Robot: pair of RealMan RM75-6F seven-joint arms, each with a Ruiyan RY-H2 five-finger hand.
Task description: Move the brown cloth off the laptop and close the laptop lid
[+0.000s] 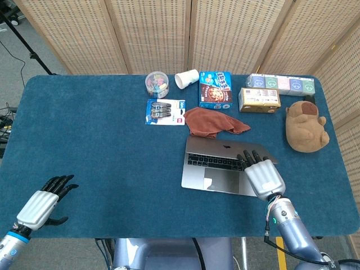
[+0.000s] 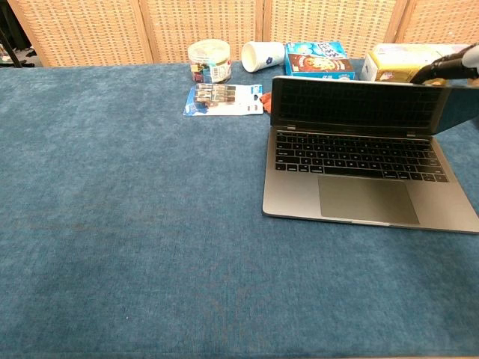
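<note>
The grey laptop (image 1: 219,181) stands right of the table's middle, its lid (image 1: 225,147) tilted well forward over the keyboard. My right hand (image 1: 261,175) reaches over the right side, fingers stretched out, pressing on the lid's top edge; in the chest view only its dark fingertips (image 2: 447,68) show above the screen (image 2: 352,105). The brown cloth (image 1: 214,121) lies crumpled on the table just behind the laptop, off it; a small orange bit (image 2: 263,111) shows in the chest view. My left hand (image 1: 42,205) hovers open and empty near the front left corner.
Behind the cloth stand a snack box (image 1: 215,90), a yellow box (image 1: 260,99), a row of small cartons (image 1: 281,83), a tipped paper cup (image 1: 187,79), a clear jar (image 1: 157,83) and a clip pack (image 1: 165,111). A brown plush toy (image 1: 306,126) lies at the right.
</note>
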